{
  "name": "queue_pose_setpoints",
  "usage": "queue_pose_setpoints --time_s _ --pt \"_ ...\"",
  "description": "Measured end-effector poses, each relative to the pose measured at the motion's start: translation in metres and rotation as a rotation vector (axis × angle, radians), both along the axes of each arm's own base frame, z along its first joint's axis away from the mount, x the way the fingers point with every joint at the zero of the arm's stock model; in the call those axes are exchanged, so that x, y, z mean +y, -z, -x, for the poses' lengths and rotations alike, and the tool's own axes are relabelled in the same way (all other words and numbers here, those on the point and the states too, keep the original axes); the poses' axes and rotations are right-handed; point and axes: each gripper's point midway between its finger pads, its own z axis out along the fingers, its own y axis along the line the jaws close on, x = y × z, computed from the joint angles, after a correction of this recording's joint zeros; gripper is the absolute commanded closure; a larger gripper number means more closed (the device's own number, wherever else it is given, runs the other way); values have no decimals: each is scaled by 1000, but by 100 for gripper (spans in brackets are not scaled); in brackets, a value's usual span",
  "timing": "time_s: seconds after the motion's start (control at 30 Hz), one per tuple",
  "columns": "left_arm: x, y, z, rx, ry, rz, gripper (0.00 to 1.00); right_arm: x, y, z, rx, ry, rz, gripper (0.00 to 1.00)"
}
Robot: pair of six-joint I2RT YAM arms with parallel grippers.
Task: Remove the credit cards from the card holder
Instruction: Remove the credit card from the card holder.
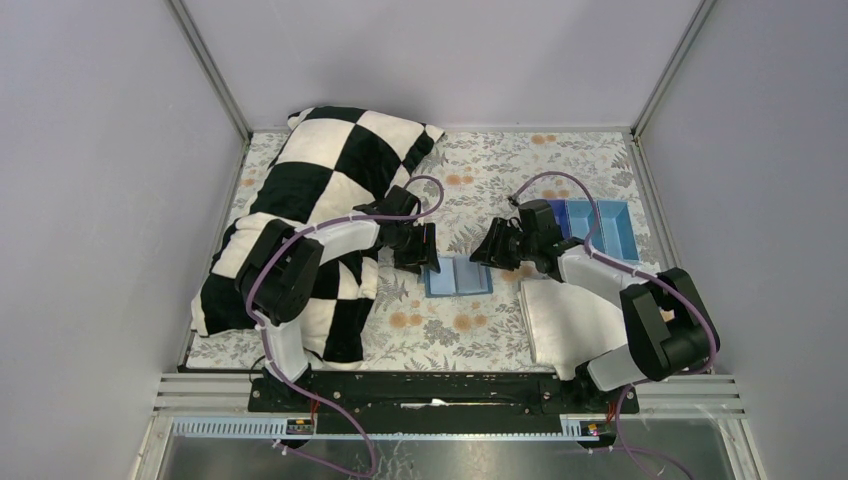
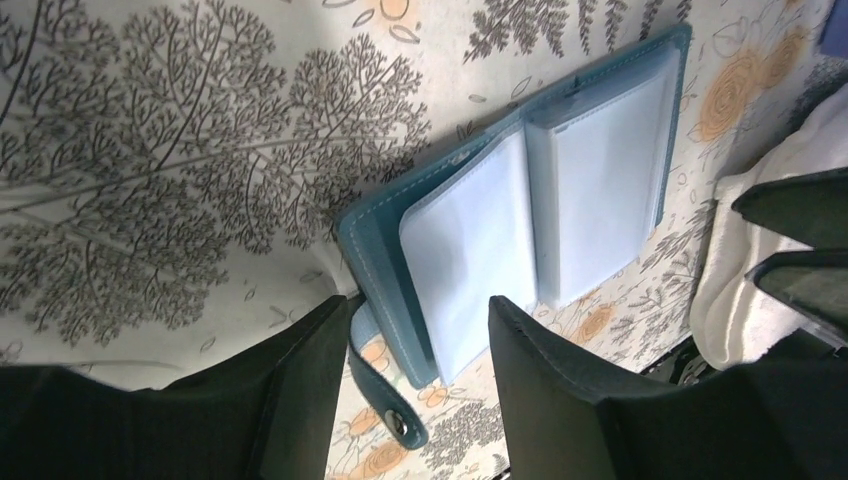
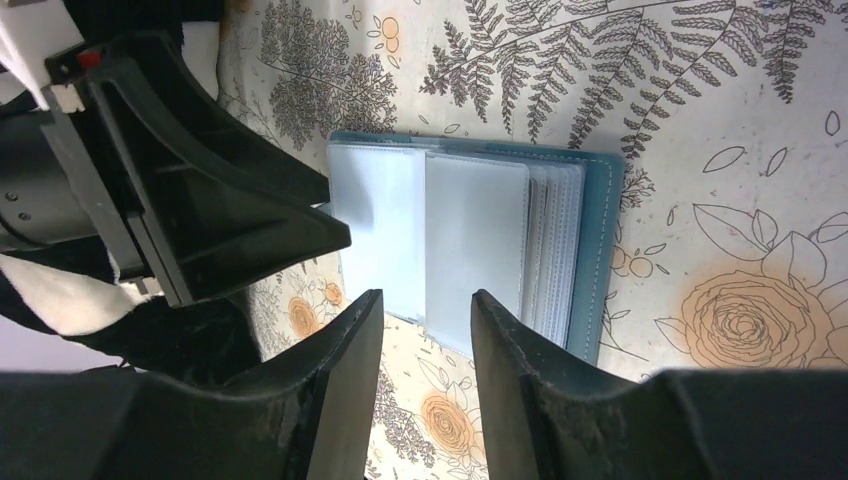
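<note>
The card holder lies open on the flowered cloth, its pale blue sleeves facing up inside a teal cover. The credit cards are hidden; no dark card shows. My left gripper is open at the holder's left end. In the left wrist view its fingers stand to either side of the cover's near corner, left gripper, with the snap strap between them. My right gripper hovers at the holder's right end, open, with the pale sleeves showing between its fingers, right gripper. The left gripper's fingertip reaches the sleeve's edge.
A black-and-white checkered pillow fills the left side under the left arm. A bright blue compartment tray stands at the right rear. A white folded cloth lies under the right arm. Grey walls close in the flowered cloth.
</note>
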Motion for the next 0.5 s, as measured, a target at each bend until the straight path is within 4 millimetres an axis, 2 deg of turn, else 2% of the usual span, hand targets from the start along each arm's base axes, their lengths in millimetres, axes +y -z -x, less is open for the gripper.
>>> queue_pose_setpoints --time_s 0.1,0.5 --pt "5 -3 3 -4 2 -25 42 1 1 -1 1 -3 -4 59" --pt "14 4 8 -1 -1 -61 42 3 35 1 92 11 7 59"
